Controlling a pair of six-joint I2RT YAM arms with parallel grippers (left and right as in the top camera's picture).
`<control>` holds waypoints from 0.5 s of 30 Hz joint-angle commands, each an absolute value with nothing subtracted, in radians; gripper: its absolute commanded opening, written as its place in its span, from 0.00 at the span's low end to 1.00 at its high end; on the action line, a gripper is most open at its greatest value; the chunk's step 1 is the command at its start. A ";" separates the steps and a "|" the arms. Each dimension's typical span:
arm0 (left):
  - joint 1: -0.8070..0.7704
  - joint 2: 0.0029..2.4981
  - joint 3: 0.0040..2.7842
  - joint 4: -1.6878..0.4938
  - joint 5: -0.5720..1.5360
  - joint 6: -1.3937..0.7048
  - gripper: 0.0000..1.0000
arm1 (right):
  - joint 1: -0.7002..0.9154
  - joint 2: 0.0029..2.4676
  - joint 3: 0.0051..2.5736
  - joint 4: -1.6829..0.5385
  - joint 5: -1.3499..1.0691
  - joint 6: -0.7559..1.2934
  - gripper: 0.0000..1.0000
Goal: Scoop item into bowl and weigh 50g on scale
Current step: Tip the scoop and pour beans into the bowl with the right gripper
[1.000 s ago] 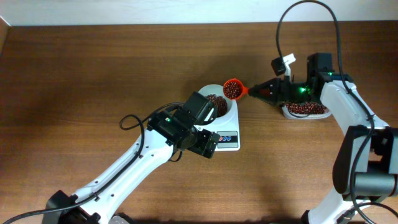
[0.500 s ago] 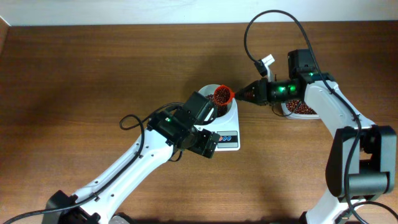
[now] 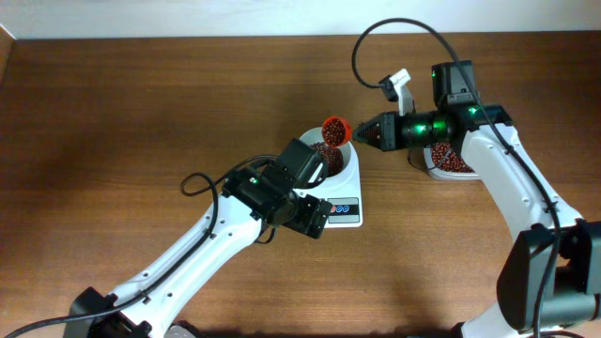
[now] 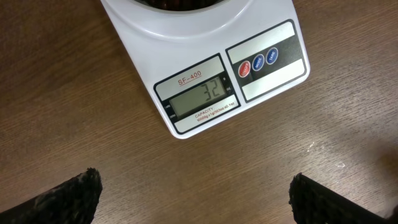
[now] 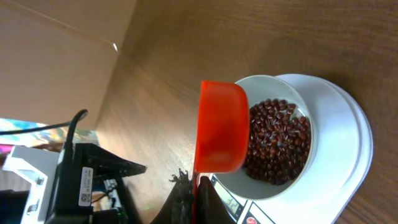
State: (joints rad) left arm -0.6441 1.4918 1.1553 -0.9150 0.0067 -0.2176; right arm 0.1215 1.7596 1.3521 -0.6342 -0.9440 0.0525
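Though unreadable overhead, scale display [image 4: 200, 99]: 32.

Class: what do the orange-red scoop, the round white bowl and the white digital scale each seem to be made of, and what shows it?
The orange-red scoop looks like plastic: even colour, soft matt sheen. The round white bowl is smooth and glossy, ceramic or plastic, hard to tell. The white digital scale is likely moulded plastic: rounded edges, satin surface, printed label.
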 commanded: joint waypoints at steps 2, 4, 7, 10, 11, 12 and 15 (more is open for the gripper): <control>-0.647 1.475 1.146 -0.913 0.000 -0.223 0.99 | 0.152 1.721 1.374 -0.633 -0.884 -0.067 0.04; -0.647 1.475 1.146 -0.913 0.000 -0.223 0.99 | 0.174 1.721 1.375 -0.643 -0.827 -0.138 0.04; -0.647 1.475 1.146 -0.912 0.000 -0.223 0.99 | 0.211 1.721 1.375 -0.645 -0.743 -0.218 0.04; -0.647 1.475 1.146 -0.913 0.000 -0.223 0.99 | 0.223 1.721 1.375 -0.643 -0.717 -0.236 0.04; -0.647 1.475 1.146 -0.913 0.000 -0.223 0.99 | 0.222 1.721 1.375 -0.642 -0.717 -0.236 0.04; -0.647 1.475 1.146 -0.913 0.000 -0.223 0.99 | 0.221 1.721 1.375 -0.642 -0.717 -0.236 0.04; -0.647 1.475 1.146 -0.913 0.000 -0.223 0.99 | 0.221 1.721 1.375 -0.641 -0.733 -0.186 0.04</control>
State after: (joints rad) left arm -0.6441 1.4918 1.1553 -0.9150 0.0067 -0.2176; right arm 0.2176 1.7569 1.3521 -0.6456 -0.7284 -0.2127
